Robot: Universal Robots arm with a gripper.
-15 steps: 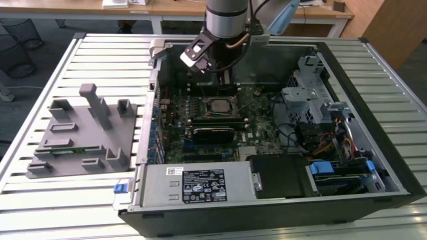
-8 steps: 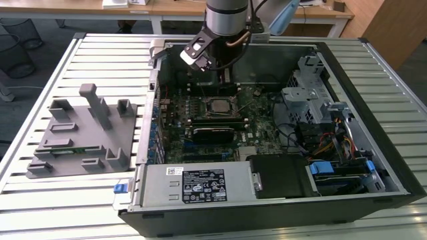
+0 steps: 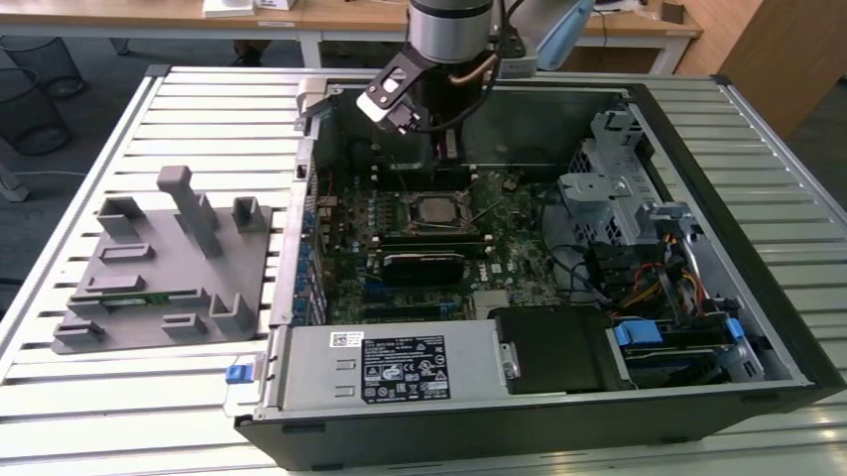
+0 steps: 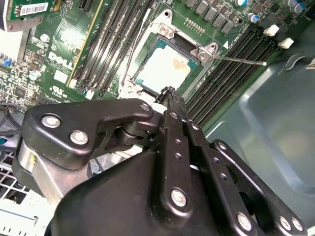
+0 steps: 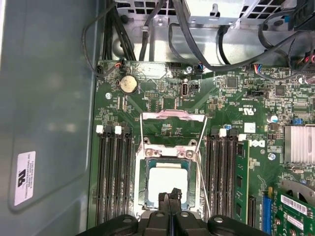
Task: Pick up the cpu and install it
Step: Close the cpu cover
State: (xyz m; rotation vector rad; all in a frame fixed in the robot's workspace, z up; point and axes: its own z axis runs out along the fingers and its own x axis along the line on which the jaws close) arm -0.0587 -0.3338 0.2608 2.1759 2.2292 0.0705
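Observation:
The cpu [image 3: 434, 210] lies flat in the motherboard socket inside the open computer case, its silver-grey top facing up. In both wrist views the cpu [image 5: 167, 181] [image 4: 164, 67] sits within the socket frame, and the hinged load plate [image 5: 172, 123] is flipped open beyond it. My gripper [image 3: 445, 151] hangs just above the socket at its near edge. Its two black fingers [image 5: 166, 201] are pressed together with nothing between them, and the gripper [image 4: 168, 93] tip hovers over the chip's edge, apart from it.
The thin socket lever [image 4: 241, 61] sticks out sideways. Memory slots [image 5: 114, 172] flank the socket, and a green memory stick [image 5: 241, 179] stands in one. A grey parts fixture [image 3: 159, 258] lies at the exterior view's left. The power supply [image 3: 384, 362] and case walls [image 3: 636, 109] hem in the board.

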